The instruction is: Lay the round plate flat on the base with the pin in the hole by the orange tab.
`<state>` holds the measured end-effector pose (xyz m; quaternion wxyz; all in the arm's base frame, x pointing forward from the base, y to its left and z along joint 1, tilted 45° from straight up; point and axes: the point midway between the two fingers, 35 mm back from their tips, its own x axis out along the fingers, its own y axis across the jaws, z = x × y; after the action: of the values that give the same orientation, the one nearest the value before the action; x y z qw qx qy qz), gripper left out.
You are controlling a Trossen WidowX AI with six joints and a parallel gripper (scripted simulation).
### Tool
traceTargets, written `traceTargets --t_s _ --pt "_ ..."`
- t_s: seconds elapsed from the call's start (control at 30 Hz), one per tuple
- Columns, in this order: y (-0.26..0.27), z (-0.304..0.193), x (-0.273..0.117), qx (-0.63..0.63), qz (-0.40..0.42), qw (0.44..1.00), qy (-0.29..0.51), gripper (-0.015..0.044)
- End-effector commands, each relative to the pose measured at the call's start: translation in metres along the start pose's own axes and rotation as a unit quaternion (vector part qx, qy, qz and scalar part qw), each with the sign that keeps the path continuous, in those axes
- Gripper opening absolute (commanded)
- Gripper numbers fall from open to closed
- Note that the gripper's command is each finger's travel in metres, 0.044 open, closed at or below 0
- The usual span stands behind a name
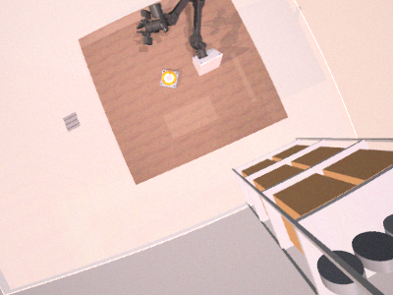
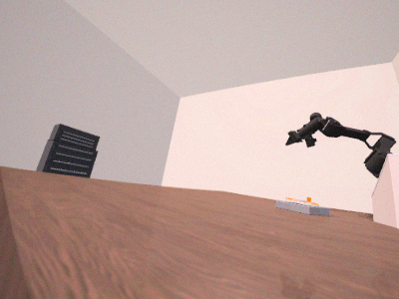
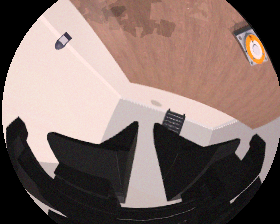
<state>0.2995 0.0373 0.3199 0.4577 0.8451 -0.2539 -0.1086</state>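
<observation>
One pincer, the gripper [image 3: 143, 160], is seen from the wrist view with its two dark fingers drawn close together, only a narrow wedge of pale grey wall and ceiling showing between them; nothing is held. In the exterior view the gripper [image 2: 295, 140] hangs high in the air at the end of the outstretched arm [image 2: 349, 132], well above the wooden table [image 2: 175, 239] and apart from every object. In the top view the gripper [image 1: 147, 29] lies near the far edge of the table [image 1: 206, 128], with the arm [image 1: 189, 15] bending back to its white pedestal [image 1: 206, 62] on the right.

Just left of the pedestal, well apart from the gripper, sits the grey square base [image 1: 163, 84] carrying the round plate [image 1: 169, 78], a yellow-orange ring with a pale centre. The exterior view shows the base [image 2: 302, 207] as a low slab on the table, the plate [image 2: 297, 199] on top of it and the orange tab [image 2: 309, 198] standing up at its right side; whether the plate lies flat cannot be told at this size. The wrist view catches the plate [image 3: 255, 46] at the far right edge.

A dark slatted cabinet [image 2: 69, 150] stands against the left wall in the exterior view.
</observation>
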Motion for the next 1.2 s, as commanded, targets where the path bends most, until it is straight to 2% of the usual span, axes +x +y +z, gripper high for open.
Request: traceTargets --t_s 0.0,0.07,0.17,0.27,0.3,0.33,0.4,0.53,0.57,0.6,0.67,0.73,0.8,1.17 --pt "-0.076 0.009 0.01 -0.33 -0.098 0.939 0.008 0.0" --pt "-0.089 0.013 0.01 -0.389 -0.118 0.914 0.012 0.0" --pt "-0.133 0.034 0.008 -0.567 -0.186 0.802 0.03 0.0" --pt "-0.163 0.057 0.003 -0.686 -0.24 0.685 0.052 0.0" --pt "-0.166 0.059 0.003 -0.697 -0.246 0.672 0.054 0.0" --pt "-0.174 0.067 0.001 -0.728 -0.262 0.631 0.063 0.0" --pt "-0.195 0.093 -0.008 -0.805 -0.311 0.497 0.091 0.0" --pt "-0.215 0.134 -0.025 -0.871 -0.378 0.279 0.142 0.0" --pt "-0.216 0.136 -0.027 -0.874 -0.382 0.264 0.145 0.0" --pt "-0.219 0.145 -0.032 -0.878 -0.394 0.22 0.157 0.0" --pt "-0.224 0.173 -0.049 -0.877 -0.434 0.062 0.199 0.0" --pt "-0.224 0.191 -0.062 -0.857 -0.458 -0.048 0.229 0.0" --pt "-0.223 0.196 -0.065 -0.85 -0.464 -0.076 0.237 0.0" --pt "-0.221 0.195 -0.063 -0.85 -0.464 -0.076 0.237 0.0"
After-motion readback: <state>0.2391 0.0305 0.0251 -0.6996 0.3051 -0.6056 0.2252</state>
